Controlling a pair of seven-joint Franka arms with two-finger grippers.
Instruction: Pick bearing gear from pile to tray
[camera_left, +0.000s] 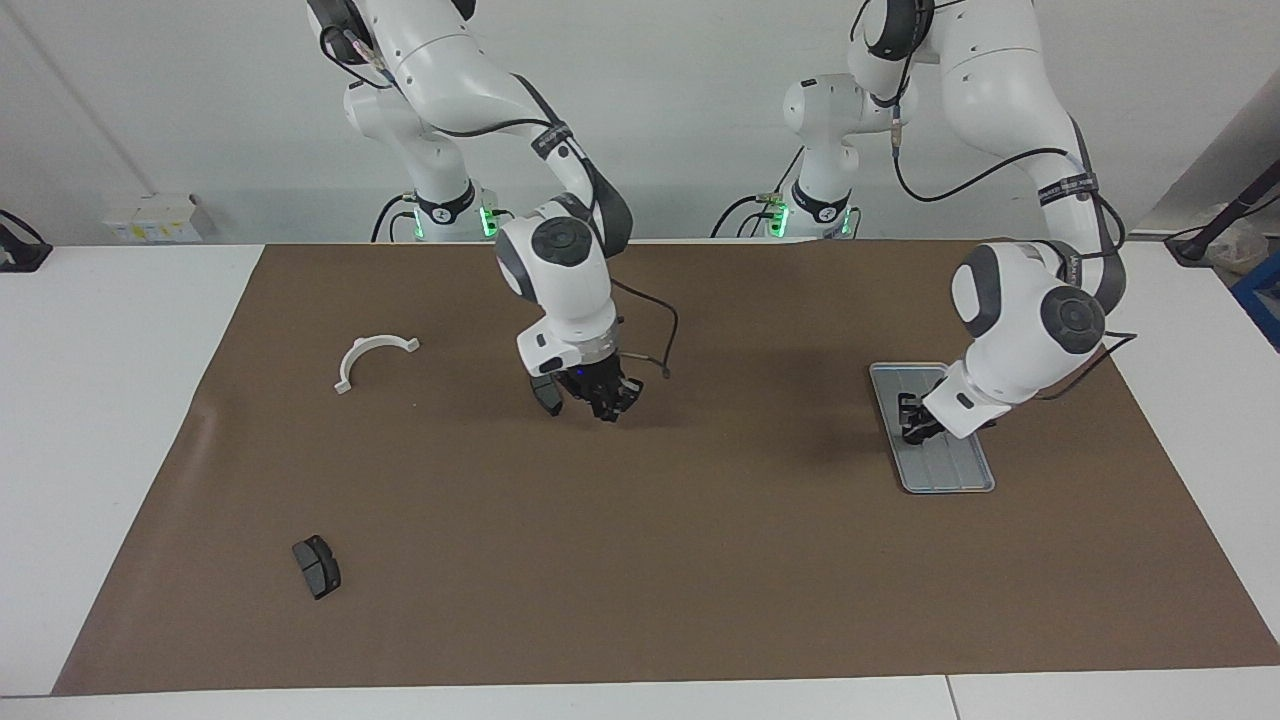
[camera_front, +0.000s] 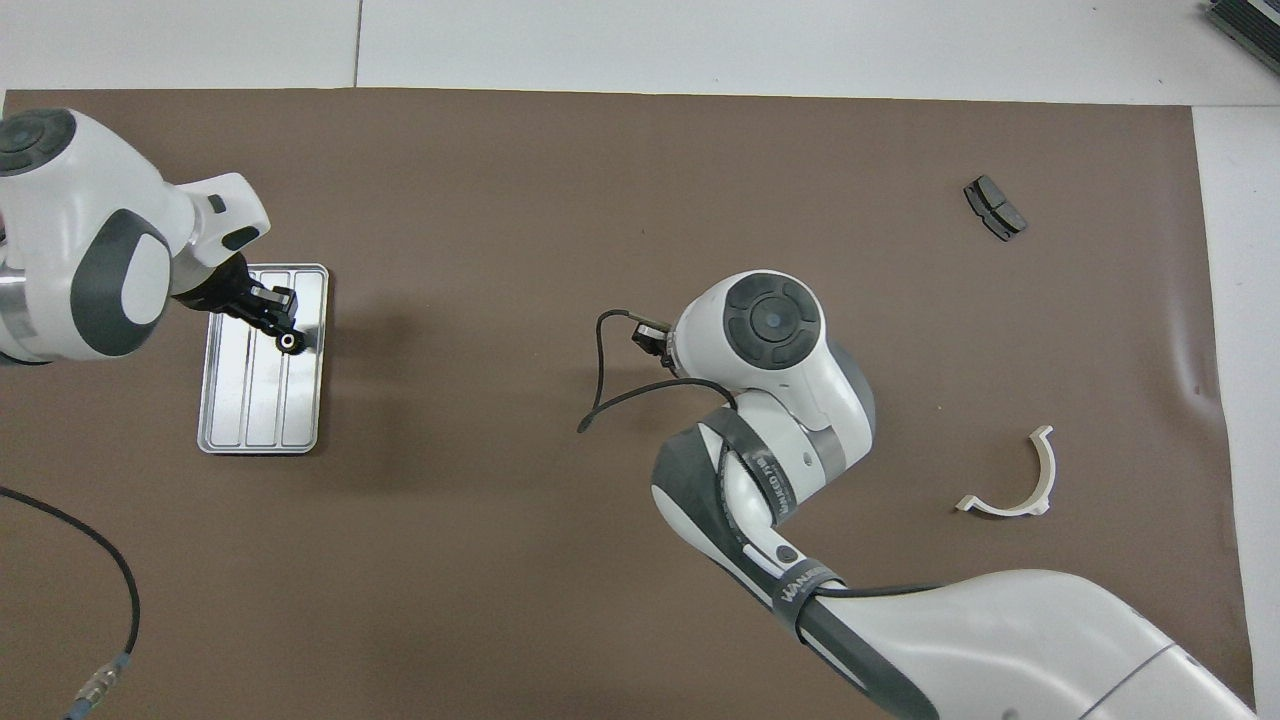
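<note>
A small black gear ring (camera_front: 290, 342) lies in the ridged metal tray (camera_front: 228, 420), with the left gripper (camera_front: 272, 305) just over it.

Whether the left fingers are wide or narrow cannot be told. The tray sits toward the left arm's end of the brown-covered tabletop (camera_left: 700, 560). The right gripper (camera_left: 606, 396) hangs low mid-mat, beside a dark grey curved pad (camera_left: 545, 393); its finger gap cannot be told either. A white half-ring bracket (camera_left: 372, 357) and another dark grey pad (camera_left: 316, 566) lie toward the right arm's end.

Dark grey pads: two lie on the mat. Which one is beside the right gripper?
The dark grey pad near the mat's middle, right beside the right gripper. The other pad lies alone, farther from the robots, toward the right arm's end.
</note>
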